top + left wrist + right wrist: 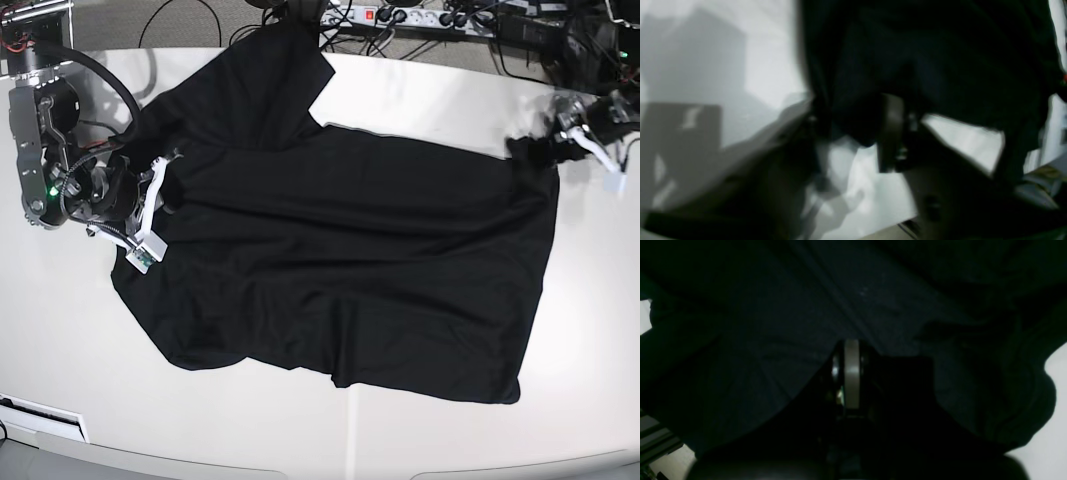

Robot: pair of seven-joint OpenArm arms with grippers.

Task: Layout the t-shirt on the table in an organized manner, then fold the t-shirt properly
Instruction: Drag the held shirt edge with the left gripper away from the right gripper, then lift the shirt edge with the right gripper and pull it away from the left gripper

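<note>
While the t-shirt (350, 270) lies spread dark side up across the middle of the white desk (300, 430), both arms are at its opposite edges, the left one apparently working to lay it flat.

Right claw (160, 205): at the shirt's edge on the base view's left, clenched. Its wrist view is filled with black cloth lying below the shut fingers (851, 373), so I judge it is holding nothing. It waits empty above the cloth.

Left claw (535, 150): at the far corner of the shirt on the base view's right, where the cloth draws up into a small peak. Wrist view is blurred; one finger (890, 133) shows against dark fabric, but the grip is still closing, not yet shut on the corner.

Shirt state: body mostly open; a sleeve or upper flap reaches toward the desk's far edge, near the cables (420, 20). Near edge is uneven, with a lumpy bulge at the near-left corner and wrinkles through the centre.

Judgement: still the layout stage; no fold begun. Corners need pulling apart evenly, or the wrinkles will be carried into the fold.
</note>
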